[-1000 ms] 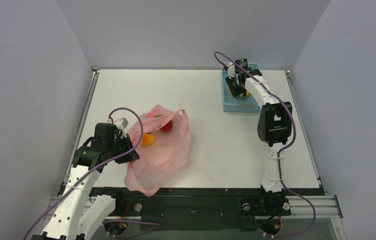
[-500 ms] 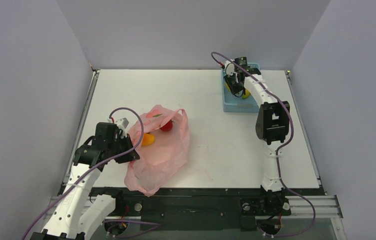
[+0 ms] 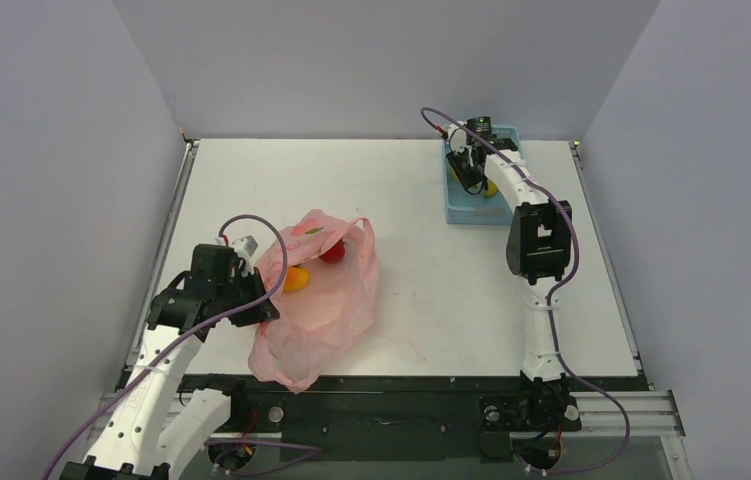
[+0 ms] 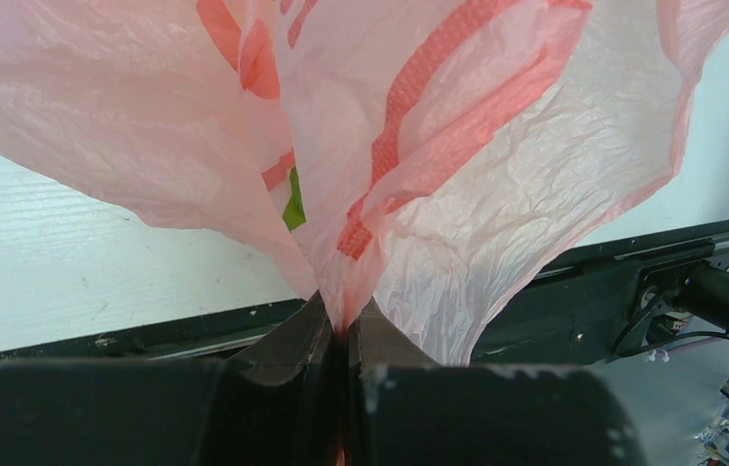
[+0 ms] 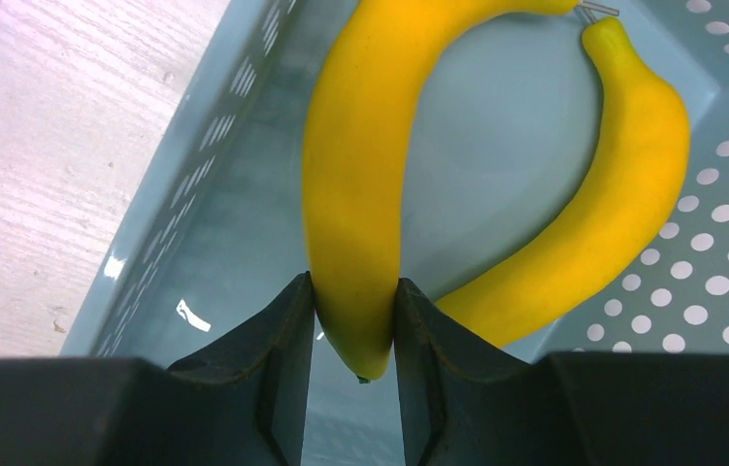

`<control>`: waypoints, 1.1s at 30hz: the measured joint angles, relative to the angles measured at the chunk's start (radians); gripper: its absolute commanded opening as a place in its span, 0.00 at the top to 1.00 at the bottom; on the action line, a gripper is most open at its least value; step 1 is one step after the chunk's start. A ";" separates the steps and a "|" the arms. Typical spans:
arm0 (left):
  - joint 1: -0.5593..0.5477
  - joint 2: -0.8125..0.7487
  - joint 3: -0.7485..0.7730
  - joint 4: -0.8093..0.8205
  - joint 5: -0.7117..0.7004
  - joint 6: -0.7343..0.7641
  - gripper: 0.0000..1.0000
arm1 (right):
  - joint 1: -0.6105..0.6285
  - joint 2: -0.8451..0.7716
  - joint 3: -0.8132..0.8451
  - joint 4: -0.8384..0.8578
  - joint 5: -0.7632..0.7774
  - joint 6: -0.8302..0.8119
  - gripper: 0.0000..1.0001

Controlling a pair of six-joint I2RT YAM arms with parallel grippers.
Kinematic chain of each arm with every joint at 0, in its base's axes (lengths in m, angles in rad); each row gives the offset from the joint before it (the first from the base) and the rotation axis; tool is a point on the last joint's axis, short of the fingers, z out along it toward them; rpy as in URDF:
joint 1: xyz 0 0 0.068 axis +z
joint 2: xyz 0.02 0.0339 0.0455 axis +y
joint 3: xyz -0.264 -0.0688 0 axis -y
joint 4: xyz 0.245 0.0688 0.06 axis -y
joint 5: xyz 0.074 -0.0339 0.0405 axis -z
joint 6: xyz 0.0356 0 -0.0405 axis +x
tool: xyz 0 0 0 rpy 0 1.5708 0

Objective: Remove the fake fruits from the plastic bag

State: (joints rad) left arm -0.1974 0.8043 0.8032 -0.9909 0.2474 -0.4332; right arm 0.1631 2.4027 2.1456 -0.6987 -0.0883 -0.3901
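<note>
The pink plastic bag [image 3: 316,300] lies at the table's front left, with an orange-yellow mango [image 3: 294,279] and a red apple [image 3: 331,253] at its mouth. My left gripper [image 3: 263,308] is shut on a pinch of the bag's film [image 4: 409,146]; its jaws meet on the plastic. My right gripper [image 3: 472,178] is over the light-blue basket [image 3: 461,208] at the back right. It is shut on one end of a yellow banana [image 5: 360,194], which reaches down into the basket. A second banana [image 5: 593,233] lies in the basket beside it. The kiwi is out of view.
The basket has slotted and dotted walls [image 5: 719,262] close around my right fingers. Grey walls enclose the table on three sides. A black rail [image 4: 632,282] runs along the near table edge below the bag.
My right gripper has moved a little farther back and left over the basket with the banana. The left arm and the bag have not moved.
</note>
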 measured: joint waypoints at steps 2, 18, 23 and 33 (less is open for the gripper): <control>0.000 0.000 0.000 0.000 0.000 0.000 0.99 | 0.000 0.000 0.001 0.000 0.009 0.000 0.65; 0.000 0.006 0.000 0.000 0.000 0.000 0.99 | 0.008 -0.005 0.001 0.014 0.153 0.031 0.26; 0.000 0.006 0.000 0.000 0.000 0.000 0.99 | 0.027 -0.070 0.000 -0.017 0.272 0.113 0.25; 0.000 0.005 0.000 0.000 0.004 0.001 0.99 | 0.123 -0.618 -0.337 0.108 0.257 0.458 0.27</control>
State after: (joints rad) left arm -0.1974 0.8093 0.8032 -0.9905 0.2512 -0.4324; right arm 0.2859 1.7847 1.8084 -0.5907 0.1688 0.0677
